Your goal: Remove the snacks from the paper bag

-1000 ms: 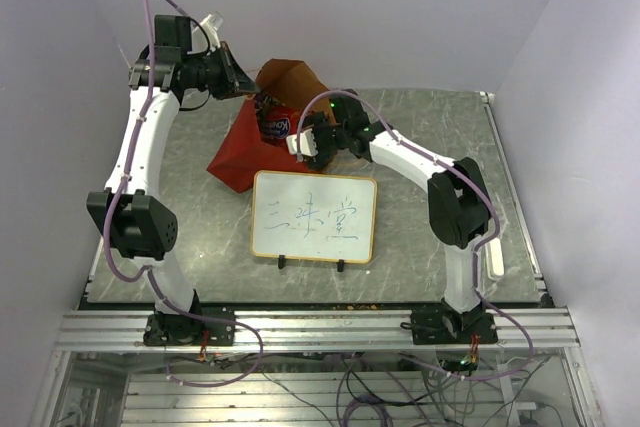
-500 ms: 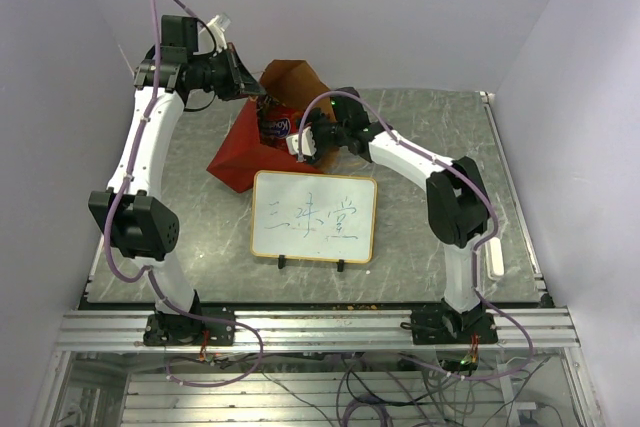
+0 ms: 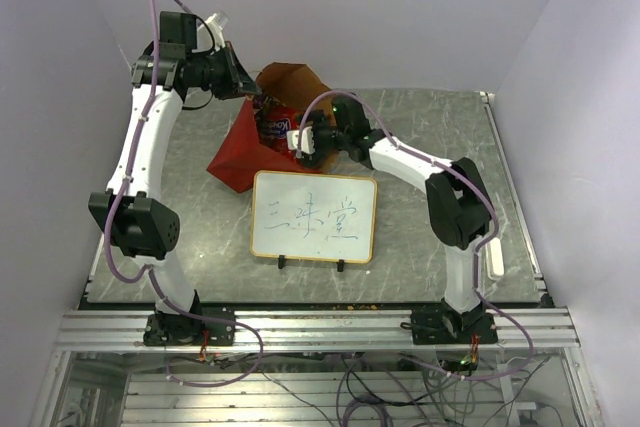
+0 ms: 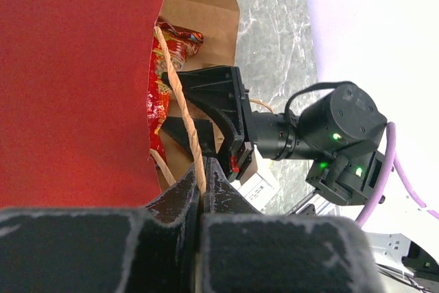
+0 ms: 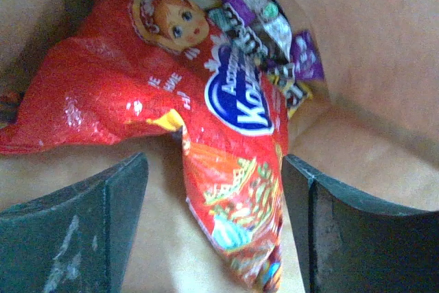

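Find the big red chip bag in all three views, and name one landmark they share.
Top external: chip bag upper centre, in the mouth of the paper bag.
Left wrist: upper middle, a red strip inside the bag opening, behind the string handle.
Right wrist: fills the centre, between the open right gripper fingers.
Shared landmark: the paper bag's brown kraft inside.

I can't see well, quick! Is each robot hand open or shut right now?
Left gripper: shut on the string handle of the paper bag.
Right gripper: open, over the red chip bag.
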Tool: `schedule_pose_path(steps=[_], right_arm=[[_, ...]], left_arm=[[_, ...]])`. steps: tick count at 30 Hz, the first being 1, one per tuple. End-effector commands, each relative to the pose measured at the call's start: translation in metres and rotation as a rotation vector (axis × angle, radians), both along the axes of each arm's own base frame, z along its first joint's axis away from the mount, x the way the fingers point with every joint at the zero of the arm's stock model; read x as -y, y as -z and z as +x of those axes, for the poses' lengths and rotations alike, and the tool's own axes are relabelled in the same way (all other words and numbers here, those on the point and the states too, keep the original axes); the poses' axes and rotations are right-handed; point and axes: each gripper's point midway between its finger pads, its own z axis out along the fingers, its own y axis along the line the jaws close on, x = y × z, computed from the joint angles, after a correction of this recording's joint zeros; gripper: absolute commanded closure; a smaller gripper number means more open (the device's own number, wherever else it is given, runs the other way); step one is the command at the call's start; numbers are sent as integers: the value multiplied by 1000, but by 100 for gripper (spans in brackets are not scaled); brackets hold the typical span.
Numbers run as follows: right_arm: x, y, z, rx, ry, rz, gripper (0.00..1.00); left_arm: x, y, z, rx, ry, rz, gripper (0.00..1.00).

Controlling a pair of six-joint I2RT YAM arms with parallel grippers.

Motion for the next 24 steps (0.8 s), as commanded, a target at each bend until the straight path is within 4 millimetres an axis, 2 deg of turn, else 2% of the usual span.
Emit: schedule_pose_path(steps=[1,5,8,12,14,15,16,18,22,24], right_arm=[[14,-43,0,-19,204,122,19],[35,-75,0,-103,385,240,16],[46,-91,-9,-210,488,342,14],[61,-98,-13,-396,714,508,13],[65,-103,-11,-538,838,612,15],[67,-98,-12,-629,911,648,17],[63,-102,-10,-720,957,711,19],[55,-95,-15,-900,1036,735,26],[23,-93,-24,-1193,1036,780,34],[23,-91,-21,-1260,1098,819,38]], left_arm=[[0,-5,0,7,2,12,93],[0,-9,3,2,-14,-6,93],[-2,-6,5,-6,-41,-12,93],[-5,-4,5,-19,-71,-4,93],[-6,-4,5,-23,-86,-8,93],[-5,-5,5,-25,-91,-15,93],[-5,-5,5,-25,-97,-26,93],[-3,-8,6,-19,-105,-53,93],[0,-10,10,-27,-113,-77,93],[0,-9,12,-30,-115,-82,93]])
